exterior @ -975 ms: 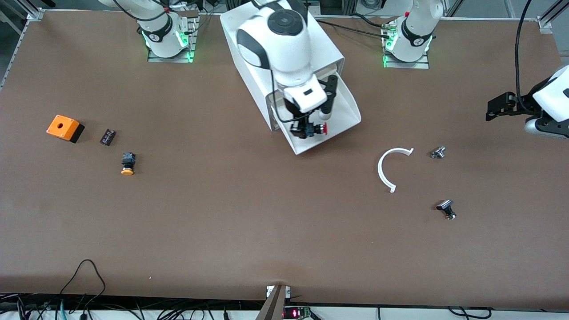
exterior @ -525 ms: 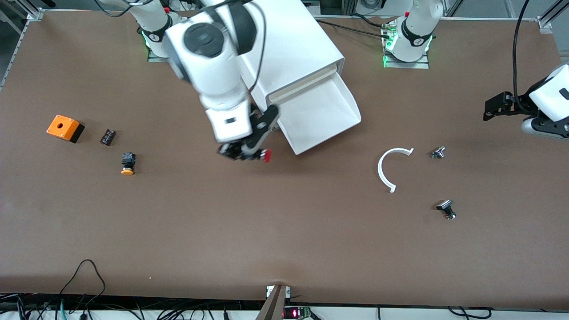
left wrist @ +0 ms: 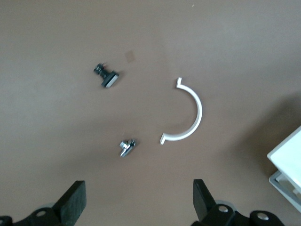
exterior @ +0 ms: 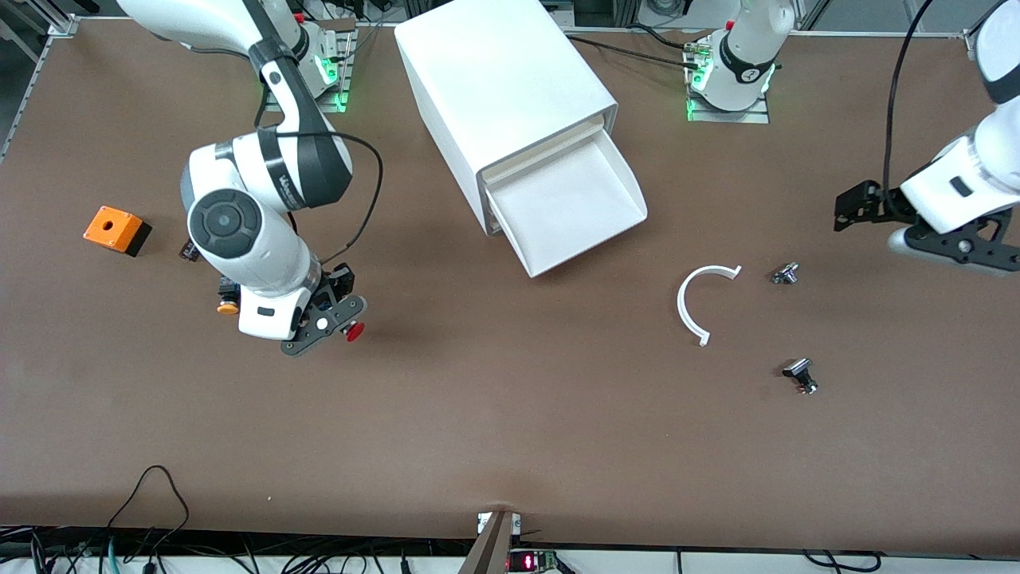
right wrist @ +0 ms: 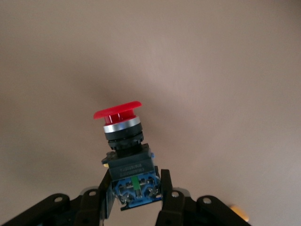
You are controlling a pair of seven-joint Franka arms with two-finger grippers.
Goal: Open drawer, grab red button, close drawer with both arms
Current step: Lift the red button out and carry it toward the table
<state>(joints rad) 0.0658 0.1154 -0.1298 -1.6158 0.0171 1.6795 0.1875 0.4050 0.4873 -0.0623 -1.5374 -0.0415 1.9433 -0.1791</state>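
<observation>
Red button clamped in right end effector beside orange-capped button; left end effector apart.

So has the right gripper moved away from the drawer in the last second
Yes. The right gripper, shut on the red button, has swung from over the open drawer toward the right arm's end, now beside the orange-capped button.

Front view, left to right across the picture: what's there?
Orange box → orange-capped button → red button in the shut right gripper → open drawer → white curved piece → black-headed part → open left gripper.
</observation>
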